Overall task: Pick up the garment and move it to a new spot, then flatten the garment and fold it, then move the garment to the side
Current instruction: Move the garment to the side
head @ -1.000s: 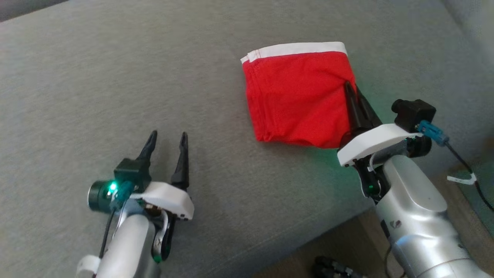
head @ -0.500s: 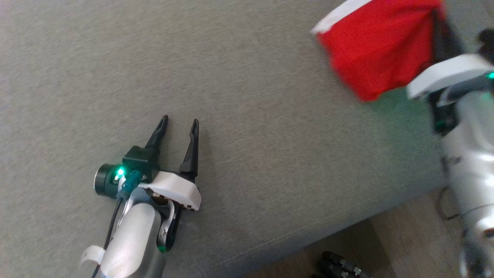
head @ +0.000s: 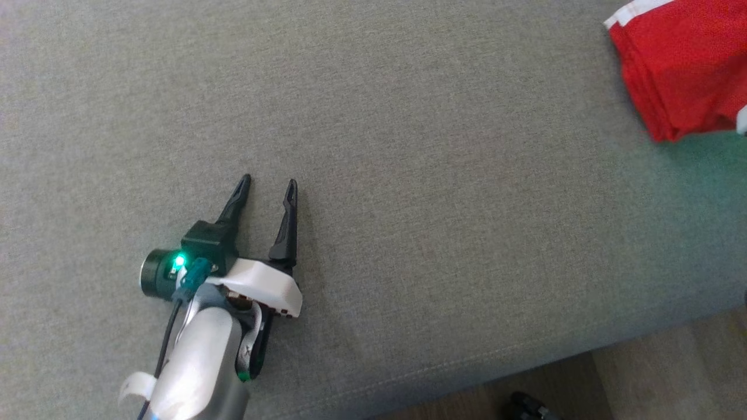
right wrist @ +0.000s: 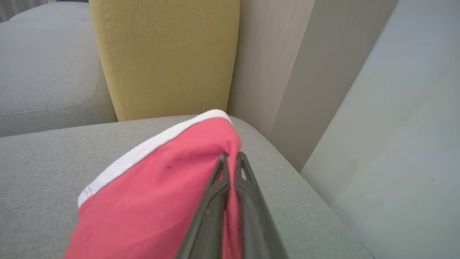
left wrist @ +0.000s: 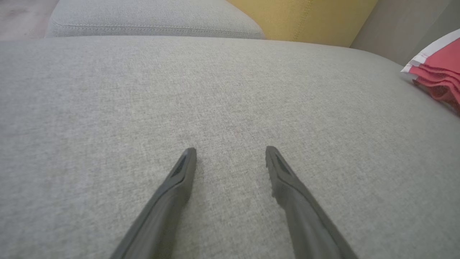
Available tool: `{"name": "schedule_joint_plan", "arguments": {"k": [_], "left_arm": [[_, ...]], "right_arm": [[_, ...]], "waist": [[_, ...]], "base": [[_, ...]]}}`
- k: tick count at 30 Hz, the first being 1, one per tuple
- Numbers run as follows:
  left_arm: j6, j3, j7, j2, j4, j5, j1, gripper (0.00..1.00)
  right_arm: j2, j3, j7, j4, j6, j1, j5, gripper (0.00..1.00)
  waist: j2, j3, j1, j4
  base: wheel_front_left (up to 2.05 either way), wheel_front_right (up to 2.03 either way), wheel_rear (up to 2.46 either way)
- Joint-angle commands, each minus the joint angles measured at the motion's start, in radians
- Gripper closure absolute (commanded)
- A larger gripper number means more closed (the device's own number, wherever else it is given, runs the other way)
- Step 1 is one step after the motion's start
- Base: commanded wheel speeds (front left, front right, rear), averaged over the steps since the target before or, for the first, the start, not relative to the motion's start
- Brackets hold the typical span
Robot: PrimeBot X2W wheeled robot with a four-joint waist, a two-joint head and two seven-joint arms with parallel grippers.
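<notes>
The garment [head: 683, 64] is bright red cloth with a white band [right wrist: 151, 147] along one edge. It is folded over on itself, so several red layers show stacked at its side in the left wrist view [left wrist: 440, 64]. It lies at the far right corner of the grey sofa seat [head: 437, 175], close to where a yellow cushion [right wrist: 161, 54] stands behind the seat. In the head view part of it runs off the picture's right side.

The right gripper [right wrist: 233, 156] has its two dark fingers pressed together on a pinch of the red cloth, just below the end of the white band. The fabric rises to a small peak where they grip and slopes away from it toward the seat [right wrist: 154, 194].

The left gripper [head: 268, 182] is well apart from the garment, low over bare upholstery near the seat's front edge. Its fingers are spread wide and hold nothing; grey weave shows between the tips [left wrist: 230, 151]. A green light glows on its wrist camera. Beyond the front edge a strip of brownish floor [head: 642, 385] shows.
</notes>
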Motion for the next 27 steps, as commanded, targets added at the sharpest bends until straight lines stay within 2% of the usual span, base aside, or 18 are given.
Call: {"name": "schedule_joint_plan", "arguments": {"k": [1,2,3,4,5,9,14,22,27], "left_arm": [[0.008,0.032,-0.005,0.012,-0.019,-0.007,0.004,0.0],[0.008,0.032,-0.005,0.012,-0.018,-0.007,0.004,0.0],[0.009,0.033,-0.005,0.012,-0.017,-0.007,0.003,0.0],[0.01,0.034,-0.005,0.012,-0.016,-0.007,0.002,0.0],[0.011,0.034,-0.005,0.012,-0.016,-0.008,0.001,0.0],[0.012,0.03,-0.005,0.012,-0.014,-0.013,0.004,0.0],[0.023,0.032,-0.005,0.012,-0.021,-0.025,0.02,0.0],[0.049,0.048,-0.005,0.012,-0.031,-0.047,0.053,0.0],[0.068,0.073,-0.005,0.012,-0.041,-0.062,0.086,0.0]], "right_arm": [[-0.024,-0.006,-0.011,-0.038,-0.001,-0.025,-0.025,0.85],[-0.019,-0.01,-0.011,-0.03,-0.001,-0.026,-0.032,0.65],[-0.017,-0.016,-0.011,-0.023,-0.001,-0.03,-0.038,0.55],[-0.013,-0.02,-0.011,-0.031,-0.001,-0.034,-0.043,0.15],[-0.009,-0.024,-0.011,-0.04,-0.001,-0.036,-0.049,0.0],[0.022,-0.024,-0.011,-0.078,-0.001,-0.027,-0.069,0.0],[0.074,0.02,-0.011,-0.202,-0.001,0.002,-0.07,0.0],[0.157,0.218,-0.011,-0.41,-0.001,0.128,0.022,0.0],[0.196,0.299,-0.011,-0.512,-0.001,0.254,0.1,0.0]], "waist": [[0.0,0.001,-0.0001,0.001],[0.0,0.001,-0.0001,0.0],[0.0,0.001,-0.0001,0.0],[0.0,0.001,-0.0001,0.0],[0.0,0.001,-0.0001,0.0],[0.0,-0.013,-0.0001,0.002],[0.0,-0.04,-0.0001,0.017],[0.0,-0.103,-0.0001,0.078],[0.0,-0.153,-0.0001,0.129]], "base": [[0.0,0.0,0.0],[0.0,0.0,0.0],[0.0,0.0,0.0],[0.0,0.0,0.0],[0.0,0.0,0.0],[0.0,0.0,0.0],[0.0,0.0,0.0],[0.0,0.0,0.0],[0.0,0.0,0.0]]}}
